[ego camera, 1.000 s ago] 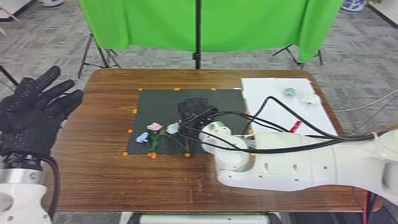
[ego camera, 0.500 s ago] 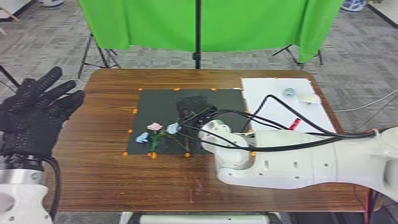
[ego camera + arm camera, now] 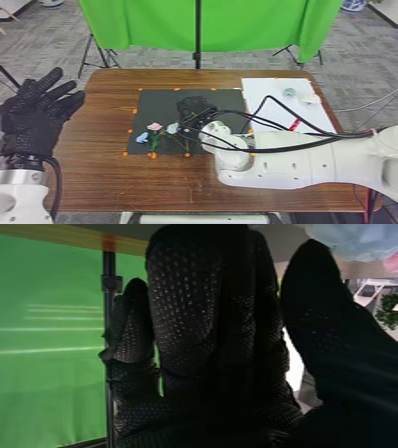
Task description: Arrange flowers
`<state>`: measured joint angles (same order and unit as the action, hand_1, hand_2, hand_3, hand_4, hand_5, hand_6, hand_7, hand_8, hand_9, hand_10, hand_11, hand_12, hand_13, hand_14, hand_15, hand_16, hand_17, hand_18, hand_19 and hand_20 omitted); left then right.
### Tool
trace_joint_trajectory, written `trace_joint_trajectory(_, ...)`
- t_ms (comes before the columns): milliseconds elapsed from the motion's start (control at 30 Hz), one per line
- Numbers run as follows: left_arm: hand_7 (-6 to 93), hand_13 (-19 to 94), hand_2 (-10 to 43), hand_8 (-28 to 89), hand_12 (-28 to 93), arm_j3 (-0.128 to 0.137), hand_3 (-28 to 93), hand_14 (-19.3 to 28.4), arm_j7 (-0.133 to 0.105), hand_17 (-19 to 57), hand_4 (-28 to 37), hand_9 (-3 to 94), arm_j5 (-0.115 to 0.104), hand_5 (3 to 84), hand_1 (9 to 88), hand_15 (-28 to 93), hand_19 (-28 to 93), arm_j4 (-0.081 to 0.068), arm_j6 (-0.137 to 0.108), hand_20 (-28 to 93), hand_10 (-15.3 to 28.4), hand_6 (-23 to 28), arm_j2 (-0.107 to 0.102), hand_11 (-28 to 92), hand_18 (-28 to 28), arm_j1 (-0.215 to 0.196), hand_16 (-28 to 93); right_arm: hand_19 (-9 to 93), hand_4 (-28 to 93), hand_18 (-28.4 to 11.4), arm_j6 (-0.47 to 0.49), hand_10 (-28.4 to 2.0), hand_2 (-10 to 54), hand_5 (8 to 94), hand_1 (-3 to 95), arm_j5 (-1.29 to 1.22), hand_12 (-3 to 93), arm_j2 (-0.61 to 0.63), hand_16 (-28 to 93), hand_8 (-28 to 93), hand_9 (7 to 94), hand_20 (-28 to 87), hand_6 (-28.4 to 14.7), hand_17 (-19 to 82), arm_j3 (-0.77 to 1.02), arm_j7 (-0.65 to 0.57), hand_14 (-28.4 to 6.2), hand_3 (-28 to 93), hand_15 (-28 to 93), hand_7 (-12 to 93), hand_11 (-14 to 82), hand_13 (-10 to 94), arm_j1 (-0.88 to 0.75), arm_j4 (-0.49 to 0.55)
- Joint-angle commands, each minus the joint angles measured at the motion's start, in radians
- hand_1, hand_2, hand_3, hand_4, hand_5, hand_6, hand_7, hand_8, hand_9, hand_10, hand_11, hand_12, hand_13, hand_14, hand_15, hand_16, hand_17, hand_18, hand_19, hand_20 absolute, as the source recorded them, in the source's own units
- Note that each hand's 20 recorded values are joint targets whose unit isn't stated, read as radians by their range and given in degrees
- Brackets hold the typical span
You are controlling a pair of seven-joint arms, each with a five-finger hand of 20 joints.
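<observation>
Table (image 3: pixel 107 175): one mat (image 3: pixel 160 102) holds three flowers (image 3: pixel 155 126).
Left hand (image 3: pixel 34 115) has fingers apart; right hand (image 3: pixel 194 106) has straight fingers, mostly together, thumb apart.

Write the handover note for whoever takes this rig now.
Left robot hand: open, at the far left.
Right robot hand: open, fingers straight, over the black mat.
Done: pink flower and two pale blue flowers grouped on the mat's near left part.
Left: probably the greenish-blue bloom and whitish bloom, both on the white sheet.
</observation>
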<state>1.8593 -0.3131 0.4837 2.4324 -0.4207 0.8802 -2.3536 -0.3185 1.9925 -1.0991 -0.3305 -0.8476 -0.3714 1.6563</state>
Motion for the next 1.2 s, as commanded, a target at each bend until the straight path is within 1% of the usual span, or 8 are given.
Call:
trace_joint_trajectory(33, 13.1, 24, 11.9, -9, 9, -0.007, 75, 28.4, 0.001, -5.8, -28.3, 29.3, -0.004, 35.2, 21.3, 60, 78, -0.005, -0.004, -12, 20.7, 10.7, 0.005, 30, 27.1, -0.014, -14, 90, -28, -19.9, -0.031, -8.5, -9.5, 75.5, 37.7, 0.002, 16.7, -0.002, 20, -6, 88.6, 21, 1.6, 38, 0.008, -0.005, -4.3, 75, 53, 16, 23.5, 83, 0.019, 0.006)
trace_joint_trajectory(300, 13.0, 24, 12.0, -9, 9, 0.003, 75, 28.4, -0.014, -5.8, -28.3, 29.4, -0.010, 35.2, 21.4, 60, 78, 0.000, -0.012, -12, 20.7, 10.7, 0.013, 30, 27.1, -0.040, -14, 90, -28, -20.5, -0.047, -9.4, -9.3, 73.5, 33.7, -0.009, 16.6, 0.020, 20, -13, 88.0, 21, 1.3, 38, 0.030, -0.002, -5.0, 77, 53, 17, 23.6, 83, 0.034, 0.026)
trace_joint_trajectory(400, 13.0, 24, 12.0, -9, 9, 0.005, 75, 28.4, -0.023, -5.8, -28.3, 29.5, -0.013, 35.2, 21.4, 60, 78, 0.002, -0.016, -12, 20.8, 10.7, 0.014, 30, 27.1, -0.047, -14, 88, -28, -21.0, -0.031, -10.1, -6.0, 70.9, 30.7, -0.062, 16.7, 0.070, 20, -13, 86.6, 20, 0.8, 37, 0.086, 0.008, -6.0, 77, 54, 16, 23.5, 81, 0.039, 0.050)
trace_joint_trajectory(500, 13.1, 24, 12.0, -9, 9, 0.009, 75, 28.4, -0.027, -5.8, -28.3, 29.4, -0.013, 35.2, 21.3, 60, 78, 0.005, -0.017, -13, 20.8, 10.7, 0.015, 30, 27.1, -0.057, -14, 83, -27, -21.9, -0.001, -11.8, -4.5, 64.2, 28.7, -0.099, 15.9, 0.136, 17, -12, 79.1, 18, -1.0, 35, 0.153, 0.015, -9.6, 77, 55, 15, 23.4, 73, 0.037, 0.069)
trace_joint_trajectory(633, 13.1, 24, 12.0, -9, 9, 0.003, 75, 28.4, -0.029, -5.9, -28.3, 29.4, -0.012, 35.2, 21.2, 60, 78, 0.004, -0.015, -13, 20.7, 10.7, 0.013, 29, 27.3, -0.057, -14, 83, -26, -22.5, 0.007, -14.5, -4.5, 58.4, 28.8, -0.109, 14.9, 0.229, 15, -12, 70.9, 17, -1.9, 35, 0.207, 0.002, -11.4, 78, 57, 14, 22.2, 66, 0.043, 0.078)
trace_joint_trajectory(767, 13.0, 24, 12.0, -9, 10, -0.008, 75, 28.4, -0.034, -5.9, -28.3, 29.4, -0.013, 35.2, 21.1, 60, 78, 0.004, -0.017, -13, 20.8, 10.7, 0.009, 29, 27.3, -0.056, -14, 83, -26, -22.8, 0.042, -15.8, -4.4, 55.7, 28.5, -0.132, 14.2, 0.326, 14, -12, 65.7, 17, -2.5, 34, 0.260, -0.028, -12.1, 79, 57, 14, 20.4, 65, 0.030, 0.074)
trace_joint_trajectory(867, 13.1, 24, 12.0, -9, 10, -0.003, 75, 28.4, -0.033, -5.9, -28.3, 29.4, -0.013, 35.1, 21.0, 60, 78, 0.007, -0.020, -13, 20.7, 10.6, 0.011, 29, 27.3, -0.064, -14, 83, -26, -23.0, 0.130, -16.8, -4.2, 53.4, 28.3, -0.161, 13.9, 0.376, 13, -12, 62.7, 17, -2.8, 34, 0.358, -0.063, -12.2, 78, 58, 14, 19.2, 65, -0.029, 0.050)
trace_joint_trajectory(1200, 13.1, 24, 12.1, -9, 10, -0.019, 75, 28.4, -0.031, -5.9, -28.3, 29.4, -0.011, 35.1, 21.0, 60, 78, 0.004, -0.008, -13, 20.8, 10.6, 0.004, 30, 27.3, -0.045, -14, 89, -27, -22.4, 0.206, -20.2, -4.8, 41.9, 27.2, -0.249, 13.4, 0.516, 10, -11, 45.9, 12, -4.9, 37, 0.350, -0.127, -13.4, 79, 65, 11, 13.4, 59, -0.011, -0.063)
